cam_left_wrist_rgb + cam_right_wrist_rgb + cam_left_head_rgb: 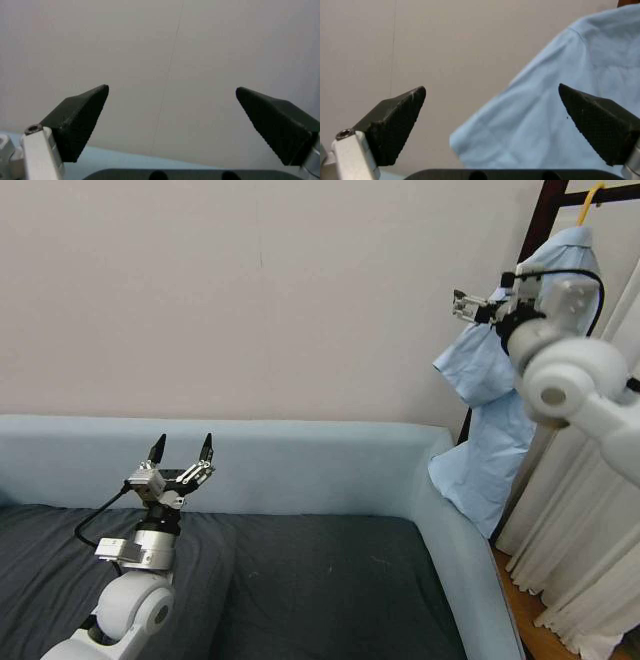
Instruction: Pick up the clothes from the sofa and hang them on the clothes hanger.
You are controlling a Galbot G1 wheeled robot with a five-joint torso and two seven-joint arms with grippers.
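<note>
Pointing upward over the sofa (300,465), the left gripper (181,448) is held spread, empty; the right gripper (462,308), raised beside the shirt (490,430), likewise.

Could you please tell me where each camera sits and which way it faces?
Head view: on the head, looking forward and down at sofa and hanging light blue shirt; left gripper over the seat, right gripper raised beside the shirt.
Left wrist view: on that wrist, facing the wall above the sofa back; open fingers show.
Right wrist view: on that wrist, facing shirt and wall; open fingers show.
Shared: shirt, in head and right wrist views.
</note>
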